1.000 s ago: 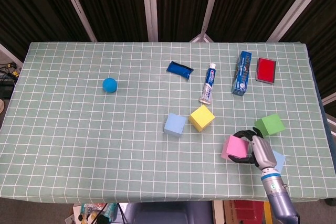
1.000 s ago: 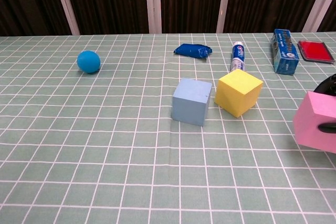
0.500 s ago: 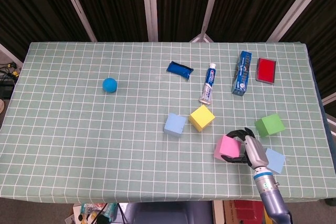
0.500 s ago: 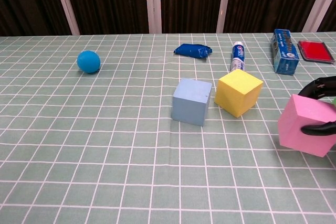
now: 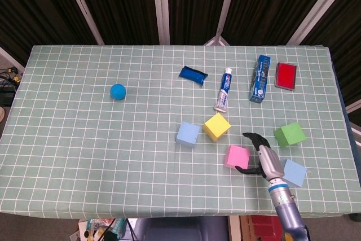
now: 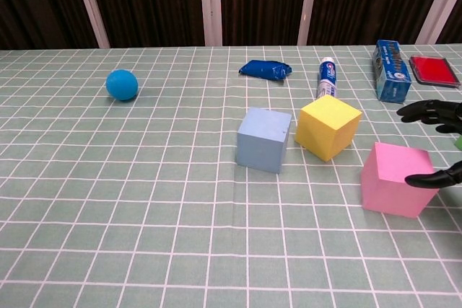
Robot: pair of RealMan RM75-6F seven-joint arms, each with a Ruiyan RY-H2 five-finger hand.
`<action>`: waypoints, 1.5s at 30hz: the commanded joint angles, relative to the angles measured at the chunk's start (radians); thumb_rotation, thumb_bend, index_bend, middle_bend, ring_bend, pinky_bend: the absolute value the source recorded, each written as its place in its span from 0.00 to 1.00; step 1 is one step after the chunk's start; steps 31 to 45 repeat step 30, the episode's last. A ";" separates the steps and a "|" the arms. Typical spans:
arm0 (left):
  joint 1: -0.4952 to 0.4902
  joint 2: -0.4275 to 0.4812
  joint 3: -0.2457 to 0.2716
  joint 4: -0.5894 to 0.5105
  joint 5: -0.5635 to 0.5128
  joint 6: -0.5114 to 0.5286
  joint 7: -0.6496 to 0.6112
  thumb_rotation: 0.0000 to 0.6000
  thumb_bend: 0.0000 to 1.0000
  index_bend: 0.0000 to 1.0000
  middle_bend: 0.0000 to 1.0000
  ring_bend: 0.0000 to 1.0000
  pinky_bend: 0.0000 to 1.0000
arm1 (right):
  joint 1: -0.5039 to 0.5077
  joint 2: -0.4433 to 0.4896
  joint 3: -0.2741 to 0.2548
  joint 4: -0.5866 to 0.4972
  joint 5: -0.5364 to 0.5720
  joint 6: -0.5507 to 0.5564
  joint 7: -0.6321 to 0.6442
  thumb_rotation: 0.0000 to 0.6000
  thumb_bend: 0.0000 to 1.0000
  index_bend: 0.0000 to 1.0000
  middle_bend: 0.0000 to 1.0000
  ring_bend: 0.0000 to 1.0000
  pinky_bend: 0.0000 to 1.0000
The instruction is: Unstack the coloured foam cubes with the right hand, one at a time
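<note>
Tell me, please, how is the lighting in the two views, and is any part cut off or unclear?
Head view: even overhead light, soft short shadows beside the pink cube and yellow cube; everything is sharp. Chest view: also evenly lit, no glare on the tablecloth; the right hand is cut by the right edge, so only dark fingers show, and the red box looks foreshortened.

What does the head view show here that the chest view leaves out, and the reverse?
Only the head view shows the whole green cube, the second light blue cube near the table's front edge, and the right arm. The chest view adds no object, only a closer, low-angle look. Both show the pink cube on the cloth, the open right robot hand beside it, the yellow cube and the blue ball.
</note>
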 commanded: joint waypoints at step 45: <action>-0.020 -0.073 0.057 0.056 0.209 0.042 0.105 1.00 0.26 0.11 0.00 0.00 0.00 | -0.327 0.397 -0.109 0.100 -0.531 0.445 0.084 1.00 0.12 0.09 0.05 0.01 0.00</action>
